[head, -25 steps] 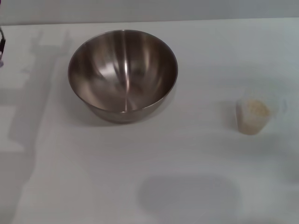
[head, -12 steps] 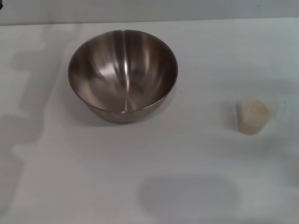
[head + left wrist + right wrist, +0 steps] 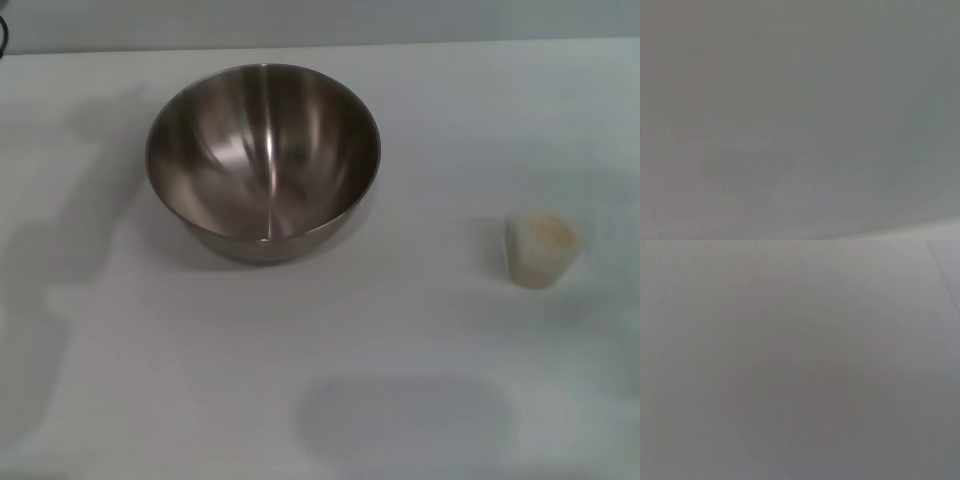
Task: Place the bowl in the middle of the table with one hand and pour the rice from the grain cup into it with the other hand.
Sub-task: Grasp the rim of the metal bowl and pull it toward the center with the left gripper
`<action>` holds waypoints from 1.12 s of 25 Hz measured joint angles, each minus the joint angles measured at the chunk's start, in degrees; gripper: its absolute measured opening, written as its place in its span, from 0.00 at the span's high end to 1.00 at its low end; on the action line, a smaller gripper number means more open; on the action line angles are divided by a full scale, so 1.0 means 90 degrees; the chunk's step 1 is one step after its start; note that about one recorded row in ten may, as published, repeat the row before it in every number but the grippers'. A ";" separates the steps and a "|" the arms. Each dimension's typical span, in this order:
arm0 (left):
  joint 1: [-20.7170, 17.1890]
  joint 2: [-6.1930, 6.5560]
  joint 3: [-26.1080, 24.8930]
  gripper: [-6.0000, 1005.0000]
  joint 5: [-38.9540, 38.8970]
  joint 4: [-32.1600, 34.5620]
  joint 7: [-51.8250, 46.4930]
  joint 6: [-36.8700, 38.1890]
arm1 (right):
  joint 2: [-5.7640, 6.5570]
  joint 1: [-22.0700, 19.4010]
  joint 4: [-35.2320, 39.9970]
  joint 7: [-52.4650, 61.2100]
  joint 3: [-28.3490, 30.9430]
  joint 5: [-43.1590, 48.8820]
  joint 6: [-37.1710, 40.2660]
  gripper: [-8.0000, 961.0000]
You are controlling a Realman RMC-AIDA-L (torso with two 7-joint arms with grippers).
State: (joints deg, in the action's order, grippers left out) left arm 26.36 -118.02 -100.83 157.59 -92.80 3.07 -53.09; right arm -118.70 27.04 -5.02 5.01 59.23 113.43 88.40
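Note:
The steel bowl sits empty on the white table, left of centre and toward the far side in the head view. The clear grain cup stands upright at the right, filled with off-white rice. Neither gripper shows in the head view; only a thin dark sliver lies at the top left corner. An arm's shadow falls on the table left of the bowl. Both wrist views show only plain grey surface, with no bowl, cup or fingers.
The table's far edge runs along the top of the head view against a grey wall. A soft rounded shadow lies on the near middle of the table.
The dark part of the left arm at the far left edge has drawn mostly out of the head view, and its shadow has shifted. The bowl and cup have not moved.

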 joint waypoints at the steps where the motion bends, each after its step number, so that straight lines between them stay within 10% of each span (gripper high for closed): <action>1: 0.0000 0.0000 0.0000 0.21 0.0000 0.0000 0.0000 0.0000 | 0.0002 0.0011 0.0009 0.0000 -0.0007 0.0005 -0.0005 0.26; 14: 0.1176 0.0014 -0.0811 0.22 0.0145 0.1124 0.0428 -0.2361 | 0.0033 0.0133 0.0031 -0.0050 -0.0029 0.0035 -0.0097 0.26; 28: 0.2071 0.0025 -0.0912 0.22 0.0335 0.2636 0.0659 -0.2458 | 0.0035 0.0142 0.0030 -0.0058 -0.0012 0.0035 -0.0154 0.26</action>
State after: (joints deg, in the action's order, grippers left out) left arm 45.00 -117.79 -109.04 160.60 -69.07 9.01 -75.22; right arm -118.39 28.32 -4.75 4.49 59.12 113.75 87.01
